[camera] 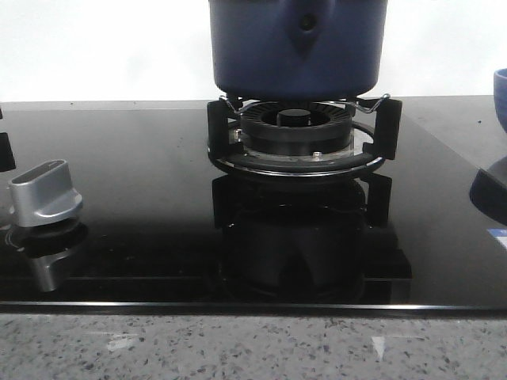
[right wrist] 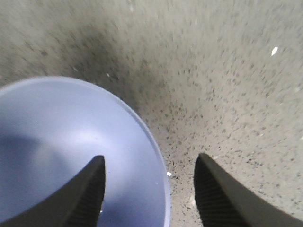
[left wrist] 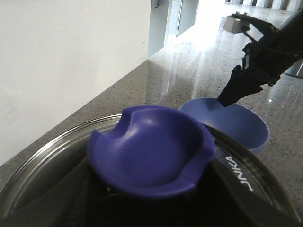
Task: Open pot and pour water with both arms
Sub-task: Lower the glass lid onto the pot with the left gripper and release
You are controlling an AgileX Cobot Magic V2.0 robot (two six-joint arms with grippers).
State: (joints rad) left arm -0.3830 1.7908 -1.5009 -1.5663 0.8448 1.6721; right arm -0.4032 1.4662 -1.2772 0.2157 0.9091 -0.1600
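- Pot (camera: 299,47) seated on the black burner grate (camera: 301,138) at 12 o'clock on the glossy black cooktop (camera: 142,198); top cut off by the upper edge of the front view, handle stub with its small hole facing the camera.
- In the left wrist view, glass lid (left wrist: 42,165) with a steel rim, topped by a dished dark blue knob (left wrist: 151,151); whether on the pot or lifted off, impossible to tell.
- Left gripper: dark, blurred finger (left wrist: 246,189) pressed close beside the knob; tips out of sight, so closed or apart cannot be told.
- Right gripper (right wrist: 149,189): fingers (right wrist: 87,194) spread wide, clamped on nothing; one over the inside of the pale blue bowl (right wrist: 57,142), the other over the speckled grey counter (right wrist: 227,71), rim between them.
- Same bowl just beyond the lid in the left wrist view, right arm above it; only a sliver at 3 o'clock in the front view.
- Silver control knob (camera: 45,194) at 9 o'clock on the cooktop.
- Right wrist view blurred.
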